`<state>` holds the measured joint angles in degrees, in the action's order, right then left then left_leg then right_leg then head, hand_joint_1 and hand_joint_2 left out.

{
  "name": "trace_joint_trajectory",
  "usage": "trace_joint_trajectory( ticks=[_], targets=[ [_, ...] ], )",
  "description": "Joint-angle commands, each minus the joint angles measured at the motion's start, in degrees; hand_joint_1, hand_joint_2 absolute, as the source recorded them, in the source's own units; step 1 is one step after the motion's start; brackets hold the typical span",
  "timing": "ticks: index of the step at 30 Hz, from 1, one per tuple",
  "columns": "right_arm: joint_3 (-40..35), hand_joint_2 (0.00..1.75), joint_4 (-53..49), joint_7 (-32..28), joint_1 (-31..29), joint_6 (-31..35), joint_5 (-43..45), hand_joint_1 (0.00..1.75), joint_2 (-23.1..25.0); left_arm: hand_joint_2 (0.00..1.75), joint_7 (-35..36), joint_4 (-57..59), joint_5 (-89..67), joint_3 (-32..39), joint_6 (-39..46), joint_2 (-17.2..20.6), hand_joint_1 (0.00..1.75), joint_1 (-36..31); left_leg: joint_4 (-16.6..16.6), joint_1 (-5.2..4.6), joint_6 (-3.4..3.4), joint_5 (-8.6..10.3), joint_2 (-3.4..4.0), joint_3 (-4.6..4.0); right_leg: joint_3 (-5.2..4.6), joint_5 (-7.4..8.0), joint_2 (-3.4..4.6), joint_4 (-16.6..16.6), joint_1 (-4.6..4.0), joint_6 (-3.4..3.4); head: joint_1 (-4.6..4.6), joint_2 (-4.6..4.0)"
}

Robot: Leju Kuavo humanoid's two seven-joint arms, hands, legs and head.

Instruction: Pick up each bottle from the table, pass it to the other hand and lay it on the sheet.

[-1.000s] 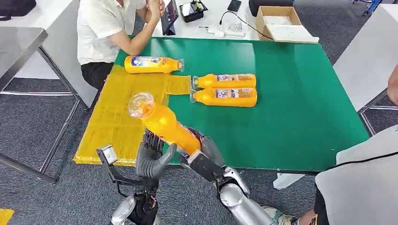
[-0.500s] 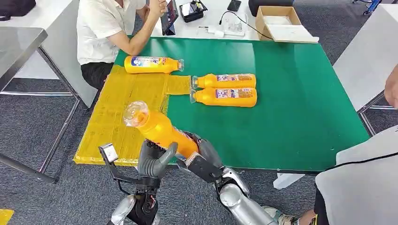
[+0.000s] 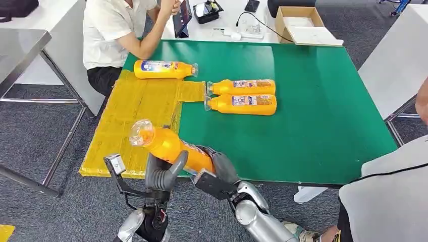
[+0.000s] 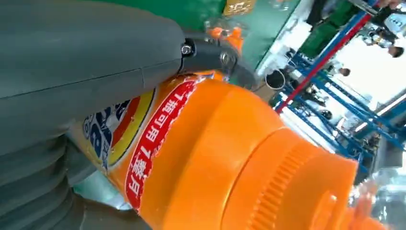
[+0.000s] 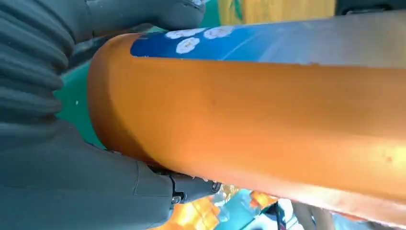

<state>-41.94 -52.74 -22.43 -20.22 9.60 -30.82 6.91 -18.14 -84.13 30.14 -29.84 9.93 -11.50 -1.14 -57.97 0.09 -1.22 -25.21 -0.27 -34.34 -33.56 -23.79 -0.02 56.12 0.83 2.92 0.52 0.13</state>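
Orange bottle (image 3: 171,146) tilted, gripped between left robot hand (image 3: 162,174) and right robot hand (image 3: 214,171).

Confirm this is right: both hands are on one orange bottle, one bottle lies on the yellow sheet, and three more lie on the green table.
Wrong in one respect: the head view shows two bottles on the green table, not three. The rest stands.
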Motion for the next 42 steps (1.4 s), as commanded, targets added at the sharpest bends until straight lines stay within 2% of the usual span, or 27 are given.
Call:
trace_joint_trajectory(
  ticks=[1,9,13,15,16,17,18,20,22,23,24,25,27,29,33,42],
  targets=[
    [-4.84,1.75,5.97,0.10,-3.96,-0.15,-0.84,1.75,-0.25,1.75,0.86,4.36,0.68,-0.62,-3.06,0.37,1.75,-2.00,0.06,0.00,0.05,-0.02,0.00,0.17,0.16,-0.04,-0.01,-0.03,-0.01,-0.09,0.00,0.00],
    [-4.84,1.75,5.97,0.10,-3.96,-0.15,-0.84,1.75,-0.25,1.75,0.86,4.36,0.68,-0.62,-3.06,0.37,1.75,-2.00,0.05,0.01,0.05,-0.04,0.01,0.18,0.17,-0.05,-0.01,-0.03,-0.02,-0.08,-0.02,0.00],
    [-3.37,1.75,4.68,-0.98,-3.23,-2.74,2.65,1.75,-0.08,1.75,1.57,4.47,0.62,-1.17,-4.40,0.56,1.75,-2.12,0.04,0.01,0.04,-0.01,-0.01,0.13,0.13,-0.03,-0.03,-0.03,-0.02,-0.07,0.00,0.00],
    [-3.36,1.75,4.39,-1.00,-3.11,-2.25,2.44,1.62,-0.12,1.75,1.59,4.36,0.56,-1.38,-4.53,0.59,1.75,-2.02,0.04,0.03,0.08,-0.07,-0.02,0.28,0.28,-0.09,-0.05,-0.03,-0.04,-0.14,0.00,0.00],
    [-3.15,1.75,4.42,-0.92,-3.04,-2.29,2.70,1.38,-0.01,1.75,1.62,4.32,0.54,-1.49,-4.55,0.65,1.75,-1.98,0.04,0.01,0.06,-0.04,-0.01,0.17,0.16,-0.05,-0.03,-0.02,-0.02,-0.10,0.00,0.00],
    [-3.01,1.75,4.48,-0.85,-2.97,-2.19,2.83,0.42,0.10,1.75,1.62,4.30,0.54,-1.50,-4.55,0.70,1.75,-1.94,0.04,0.02,0.07,-0.05,0.00,0.21,0.20,-0.06,-0.02,-0.03,-0.03,-0.11,-0.02,0.00],
    [-2.76,1.75,4.56,-0.81,-2.82,-2.03,3.07,0.02,0.29,1.75,1.62,4.24,0.54,-1.52,-4.57,0.81,1.75,-1.96,0.04,0.04,0.09,-0.08,0.01,0.29,0.28,-0.09,-0.02,-0.02,-0.05,-0.15,0.00,0.00],
    [-2.26,1.75,4.51,-1.25,-2.30,-0.97,3.41,0.00,0.73,1.75,1.23,4.04,-0.86,-1.64,-3.82,1.41,1.75,-2.25,0.05,0.02,0.08,-0.05,-0.01,0.22,0.20,-0.07,-0.04,-0.02,-0.03,-0.12,0.00,0.00],
    [-5.10,1.75,4.74,-0.59,-2.37,11.66,-7.74,0.00,0.54,1.75,-3.75,4.32,-15.03,-2.24,6.49,3.66,1.75,-3.87,0.07,0.02,0.06,-0.03,-0.03,0.19,0.18,-0.05,-0.05,-0.04,-0.03,-0.11,-0.02,0.00],
    [-3.95,0.00,3.64,-1.06,-1.28,11.04,-5.85,0.00,1.05,1.75,-4.12,4.56,-18.40,-1.16,9.11,4.02,1.75,-4.20,0.07,0.05,0.09,-0.06,0.00,0.27,0.26,-0.07,-0.02,-0.05,-0.06,-0.14,0.00,0.00],
    [-3.92,0.00,1.95,-0.30,-0.36,12.95,-7.54,0.00,0.70,1.75,-3.68,4.63,-20.02,0.76,10.10,4.26,1.75,-4.19,0.09,0.02,0.08,-0.02,0.00,0.20,0.17,-0.04,-0.02,-0.05,-0.03,-0.11,0.00,0.00],
    [-4.30,0.00,0.61,1.84,0.37,15.08,-10.75,0.00,0.11,1.75,-2.72,3.99,-20.38,3.37,8.13,4.61,1.75,-4.12,0.15,0.06,0.16,-0.10,0.03,0.48,0.43,-0.12,0.00,-0.07,-0.08,-0.24,-0.02,0.00],
    [-3.41,0.00,-0.48,2.27,1.29,15.65,-11.23,0.00,-0.24,1.75,-2.09,2.96,-21.43,6.21,6.36,4.67,1.75,-3.86,0.14,0.05,0.12,-0.07,0.00,0.38,0.34,-0.10,-0.03,-0.08,-0.07,-0.18,0.02,0.00],
    [-4.12,0.00,0.17,2.84,0.85,20.35,-16.77,0.00,-0.88,1.75,-2.53,1.69,-22.40,8.44,6.32,4.34,1.75,-3.93,0.08,0.06,0.12,-0.06,-0.03,0.30,0.27,-0.09,-0.06,-0.02,-0.08,-0.17,0.00,0.00],
    [-2.28,0.00,2.07,0.52,1.15,23.03,-16.59,0.00,-0.25,1.75,-0.77,0.69,-16.84,12.87,3.13,4.31,1.75,-6.73,0.00,0.08,0.09,-0.09,0.10,0.26,0.21,-0.07,0.05,0.01,-0.08,-0.16,0.00,0.00],
    [-1.50,0.00,2.40,-1.13,1.45,22.99,-15.35,0.00,0.31,1.75,-1.55,1.83,-18.24,13.33,4.61,4.51,1.75,-7.88,0.06,0.06,0.10,-0.08,-0.01,0.28,0.27,-0.10,-0.04,-0.02,-0.07,-0.16,0.00,0.00]
  ],
)
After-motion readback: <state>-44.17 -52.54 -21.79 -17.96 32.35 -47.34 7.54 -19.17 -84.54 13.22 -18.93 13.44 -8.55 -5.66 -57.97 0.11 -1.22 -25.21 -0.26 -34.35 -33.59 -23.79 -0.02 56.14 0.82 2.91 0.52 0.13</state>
